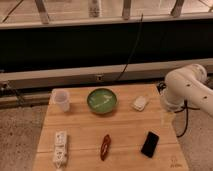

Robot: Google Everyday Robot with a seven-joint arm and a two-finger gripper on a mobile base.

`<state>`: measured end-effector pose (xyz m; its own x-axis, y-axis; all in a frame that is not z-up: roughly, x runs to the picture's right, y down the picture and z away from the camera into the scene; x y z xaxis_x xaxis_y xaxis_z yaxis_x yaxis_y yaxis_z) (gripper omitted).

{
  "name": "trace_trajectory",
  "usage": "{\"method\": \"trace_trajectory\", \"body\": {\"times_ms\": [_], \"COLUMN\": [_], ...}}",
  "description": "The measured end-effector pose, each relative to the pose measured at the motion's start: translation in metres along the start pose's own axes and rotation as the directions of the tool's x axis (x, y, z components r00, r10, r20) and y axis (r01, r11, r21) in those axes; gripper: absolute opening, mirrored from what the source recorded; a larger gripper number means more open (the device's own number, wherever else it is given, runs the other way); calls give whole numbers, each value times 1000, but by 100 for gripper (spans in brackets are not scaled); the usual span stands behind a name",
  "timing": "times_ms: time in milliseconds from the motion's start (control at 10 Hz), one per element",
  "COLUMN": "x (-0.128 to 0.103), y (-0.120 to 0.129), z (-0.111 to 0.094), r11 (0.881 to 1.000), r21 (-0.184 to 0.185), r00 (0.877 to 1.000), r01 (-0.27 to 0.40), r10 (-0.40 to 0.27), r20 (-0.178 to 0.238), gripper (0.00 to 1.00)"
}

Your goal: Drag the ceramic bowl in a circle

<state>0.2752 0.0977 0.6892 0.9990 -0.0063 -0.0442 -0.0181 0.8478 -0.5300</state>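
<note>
Ceramic bowl point(102, 100) is the target, so I'm placing everything off it. The bench point(125, 127) under it is biggest. Next is the robot arm point(185, 90), well off to the bowl's right, with its pincer point(167, 118) hanging by the bench edge. Can't tell if it's open or closed. A cup point(61, 99) sits left of the bowl and a small white box point(140, 103) right. I'd catch the rim and keep the circle tight between those two.

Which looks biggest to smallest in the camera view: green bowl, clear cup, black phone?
Largest: ceramic bowl.
Then clear cup and black phone: about alike, so no ranking.
The end effector hangs at the right edge of the table.
</note>
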Motion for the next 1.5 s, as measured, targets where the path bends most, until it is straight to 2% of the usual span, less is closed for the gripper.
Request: {"method": "trace_trajectory", "body": {"times_ms": [200,500,700,900,1300,1500], "x": [-26,-35,-51,-77,-89,-107], "y": [-19,-28,-35,-44,-52,-58], "z": [1,0,1,2,8,11], "r11": [998,992,984,972,946,932], "r21": [13,20,24,30,23,28], "r00": [998,992,982,971,942,928], "r01": [65,122,178,231,325,361], "r10": [-64,-121,-176,-229,-321,-356], "r20": [-20,-46,-62,-74,-104,-107], "gripper": [80,80,80,80,80,80]}}
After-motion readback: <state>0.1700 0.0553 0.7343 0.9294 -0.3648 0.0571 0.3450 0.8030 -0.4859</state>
